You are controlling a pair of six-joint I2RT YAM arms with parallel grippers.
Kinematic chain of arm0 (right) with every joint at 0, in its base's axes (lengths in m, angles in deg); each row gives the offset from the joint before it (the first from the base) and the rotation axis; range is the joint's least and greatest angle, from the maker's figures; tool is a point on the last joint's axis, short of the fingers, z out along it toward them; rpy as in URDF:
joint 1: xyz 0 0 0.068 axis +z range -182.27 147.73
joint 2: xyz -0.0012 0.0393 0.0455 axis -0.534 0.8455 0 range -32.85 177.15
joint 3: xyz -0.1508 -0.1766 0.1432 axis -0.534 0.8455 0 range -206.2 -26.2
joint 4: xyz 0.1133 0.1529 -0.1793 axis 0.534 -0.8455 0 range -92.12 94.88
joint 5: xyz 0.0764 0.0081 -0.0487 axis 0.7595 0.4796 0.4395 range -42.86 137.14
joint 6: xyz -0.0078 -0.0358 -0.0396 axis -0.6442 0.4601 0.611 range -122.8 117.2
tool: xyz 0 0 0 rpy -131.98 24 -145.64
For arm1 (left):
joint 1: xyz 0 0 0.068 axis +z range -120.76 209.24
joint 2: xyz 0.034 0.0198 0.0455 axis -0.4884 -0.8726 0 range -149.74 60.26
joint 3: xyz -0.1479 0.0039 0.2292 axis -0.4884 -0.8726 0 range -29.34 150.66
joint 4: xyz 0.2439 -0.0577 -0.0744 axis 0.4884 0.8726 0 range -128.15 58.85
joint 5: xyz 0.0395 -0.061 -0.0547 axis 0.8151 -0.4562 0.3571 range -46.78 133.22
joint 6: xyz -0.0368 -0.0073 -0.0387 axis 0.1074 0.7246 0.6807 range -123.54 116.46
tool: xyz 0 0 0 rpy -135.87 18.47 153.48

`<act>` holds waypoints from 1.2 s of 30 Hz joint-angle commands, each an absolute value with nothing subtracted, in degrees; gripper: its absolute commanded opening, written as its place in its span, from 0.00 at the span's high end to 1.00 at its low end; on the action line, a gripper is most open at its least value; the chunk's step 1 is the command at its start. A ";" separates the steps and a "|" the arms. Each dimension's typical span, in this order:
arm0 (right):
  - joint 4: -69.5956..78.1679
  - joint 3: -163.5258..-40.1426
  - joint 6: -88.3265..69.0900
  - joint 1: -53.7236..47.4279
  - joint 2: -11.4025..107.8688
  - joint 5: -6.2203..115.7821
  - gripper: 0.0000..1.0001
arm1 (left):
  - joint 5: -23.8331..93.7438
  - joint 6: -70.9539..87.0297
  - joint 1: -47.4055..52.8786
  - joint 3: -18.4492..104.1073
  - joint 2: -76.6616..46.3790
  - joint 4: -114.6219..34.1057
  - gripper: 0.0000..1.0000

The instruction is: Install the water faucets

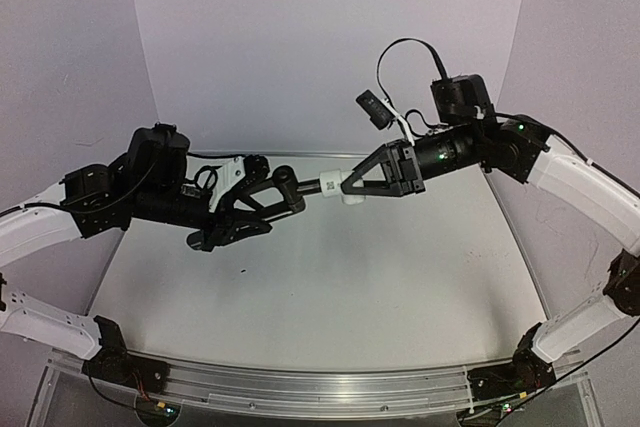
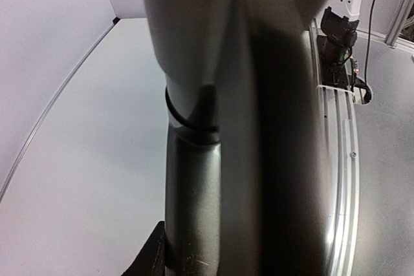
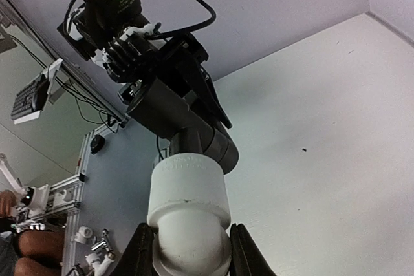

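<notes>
Pale walls (image 1: pixel 320 37) curve round the white table (image 1: pixel 330 297), and over its middle, lifted off the surface, hangs the job: the white fitting (image 1: pixel 333 187), with the black pipe (image 1: pixel 290 192) meeting it from the nine o'clock side. On the right wrist camera the pipe's end runs into the fitting's mouth. How deep it sits, I can't tell.

Handling, as I read it: the pipe is rigid metal and light enough, but it's smooth and round, so it may twist in a grip. Take it on the straight run, not the bend. The fitting is hard plastic, stubby, with a domed end that could squirt out of a pinch, so the cylinder wall is the safer hold. Keep both parts in line, because a skewed push would jam rather than give.

Now outward. The right gripper (image 1: pixel 350 187) comes in from three o'clock and is clenched on the fitting, fingers (image 3: pixel 141 253) pressed to either side of the dome. The left gripper (image 1: pixel 262 199) reaches in from nine o'clock and looks clamped round the pipe. Its own camera shows mostly blurred dark metal with one finger against it.

Room to move: open air around the pair, the table well below, the walls well off at twelve. At six o'clock the aluminium rail (image 1: pixel 320 387) marks the near edge. The tightest spot, I'd say, is between the two wrists facing each other.
</notes>
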State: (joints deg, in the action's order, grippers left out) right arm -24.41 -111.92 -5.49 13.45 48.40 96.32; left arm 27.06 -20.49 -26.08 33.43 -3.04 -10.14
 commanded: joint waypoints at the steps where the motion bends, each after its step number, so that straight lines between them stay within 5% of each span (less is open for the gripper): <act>1: -18.40 -114.89 -17.72 12.20 51.30 106.82 0.99 | 28.89 -22.36 -27.45 34.08 -1.95 -19.51 1.00; 2: -18.37 -115.02 -18.28 11.96 51.43 107.28 0.96 | 28.40 -22.28 -27.45 34.09 -1.99 -19.23 1.00; 4: -18.42 -115.59 -17.72 11.71 51.47 107.02 0.70 | 26.75 -21.36 -27.45 34.51 -2.35 -18.53 1.00; 10: -19.05 -121.02 -10.10 9.33 50.24 100.60 0.19 | 21.68 -15.92 -27.37 36.98 -3.44 -14.99 1.00; 12: -19.20 -122.36 -4.06 8.30 48.79 95.88 0.11 | 20.14 -13.47 -27.15 37.67 -3.62 -14.08 1.00; 21: -19.19 -115.91 27.88 8.07 37.46 86.47 0.02 | 5.78 1.86 -18.63 36.25 -2.87 -19.36 1.00; 36: -14.68 -94.36 77.11 11.21 24.08 79.72 0.02 | -21.97 16.84 -15.32 39.80 -10.45 -25.60 1.00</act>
State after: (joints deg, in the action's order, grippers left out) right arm -19.12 -95.63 62.06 10.80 24.28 82.36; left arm -11.76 13.60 -15.38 34.89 -10.27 -18.34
